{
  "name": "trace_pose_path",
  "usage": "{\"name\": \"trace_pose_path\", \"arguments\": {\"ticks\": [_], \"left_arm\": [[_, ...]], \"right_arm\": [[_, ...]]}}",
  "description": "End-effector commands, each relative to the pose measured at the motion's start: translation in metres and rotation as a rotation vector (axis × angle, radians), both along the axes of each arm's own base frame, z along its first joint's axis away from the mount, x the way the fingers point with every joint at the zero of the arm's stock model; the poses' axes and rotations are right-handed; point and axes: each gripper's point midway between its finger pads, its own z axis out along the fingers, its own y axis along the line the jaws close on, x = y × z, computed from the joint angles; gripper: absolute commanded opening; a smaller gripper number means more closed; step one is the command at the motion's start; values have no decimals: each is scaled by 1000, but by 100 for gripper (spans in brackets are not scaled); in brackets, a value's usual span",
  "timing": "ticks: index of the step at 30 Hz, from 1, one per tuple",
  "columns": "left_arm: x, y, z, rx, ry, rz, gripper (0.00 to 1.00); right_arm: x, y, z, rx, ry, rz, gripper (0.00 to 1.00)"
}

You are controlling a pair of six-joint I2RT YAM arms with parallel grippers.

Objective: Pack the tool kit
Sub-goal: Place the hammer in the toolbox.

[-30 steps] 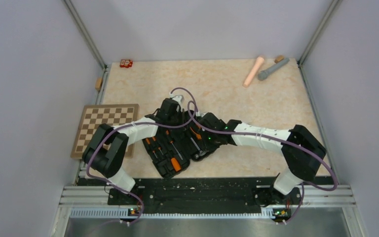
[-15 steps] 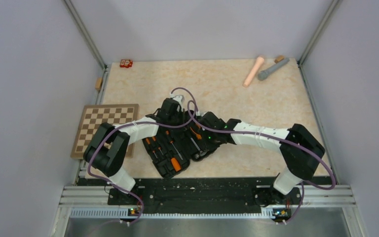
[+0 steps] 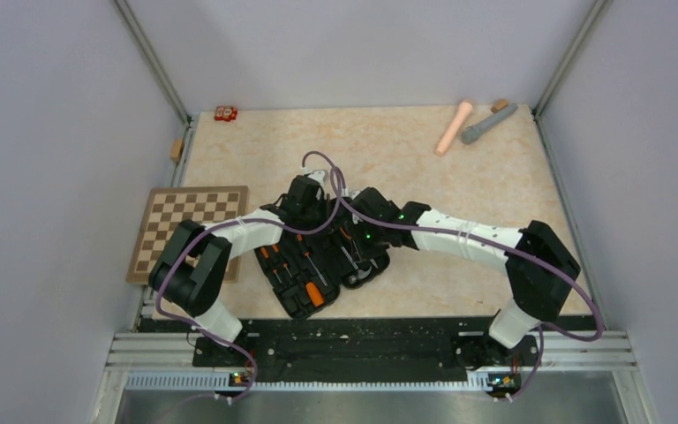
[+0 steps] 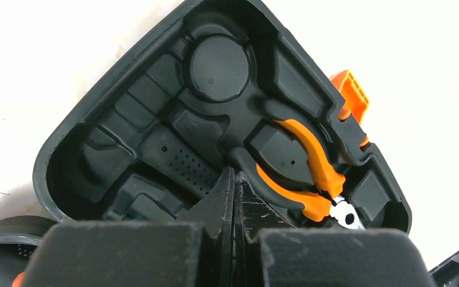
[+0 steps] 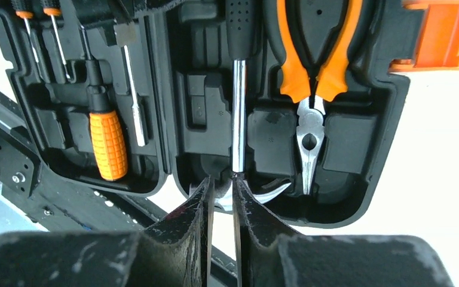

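Black moulded plastic fills both wrist views: the clamshell case [image 5: 358, 203] lies open and flat on the table, in front of the two arm bases. In its latch-side half sit the hammer and, between it and the orange latch [image 5: 442, 36], the pliers [image 5: 311, 66]. The other half holds the orange-handled screwdriver [image 5: 106, 143] and thinner drivers.

The right gripper [image 5: 221, 185] hangs at that half's near rim, its jaws drawn to a narrow slit with nothing visibly between them. The hammer's steel claw head lies just at that slit. Its axis runs straight away from the claw, parallel to the case's hinge, handle at the far end. So a nudge or pinch along that line falls to the right arm, I judge.

The left gripper [image 4: 234, 197] is pressed closed and empty, over the same half from the opposite rim, beside the pliers' handles.
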Motion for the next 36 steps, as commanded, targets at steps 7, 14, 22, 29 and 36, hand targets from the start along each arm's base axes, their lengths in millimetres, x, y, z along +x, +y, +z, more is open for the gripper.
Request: {"name": "trace_pose_path", "arguments": {"ticks": [7,14,22,29,36], "left_arm": [[6,-4,12,-13,-46,-3,0],[3,-3,5,-11,-27,7,0],[5,-6,3,-52,-35,26,0],[4,-6,1,-52,-32,31,0],[-9,8,-32,6,86,104,0]], "right_arm": [[-31,6,-36,-126,78,147,11],[-37,-13,-74,-269,102,138,5],[-50,-28,-110,-418,135,160,2],[-57,-35,-124,-430,176,150,1],[-57,-32,-125,-384,218,150,2]]}}
